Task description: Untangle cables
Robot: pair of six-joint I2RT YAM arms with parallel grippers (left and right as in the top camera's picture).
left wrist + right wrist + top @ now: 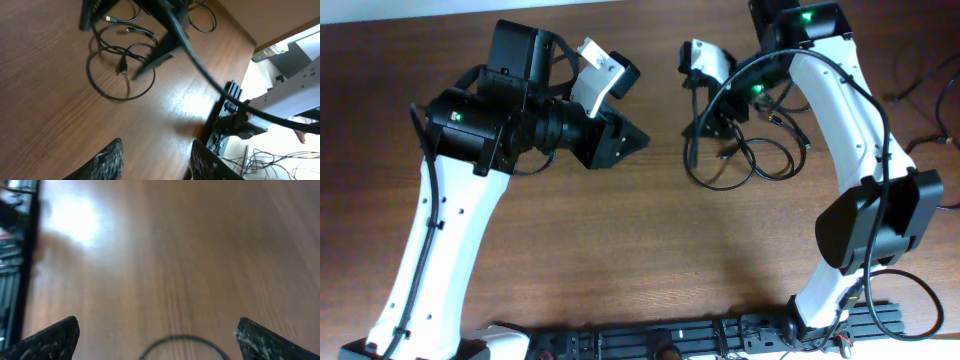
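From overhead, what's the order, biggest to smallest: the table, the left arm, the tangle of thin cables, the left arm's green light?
table
left arm
tangle of thin cables
green light

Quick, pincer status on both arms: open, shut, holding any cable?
Left pincer: open, holding nothing.
Right pincer: wide open, holding nothing; a cable loop shows in the gap, ungripped.

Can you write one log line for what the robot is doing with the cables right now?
cables: tangled on table | left fingers: open, empty | right fingers: open, empty, above a cable loop
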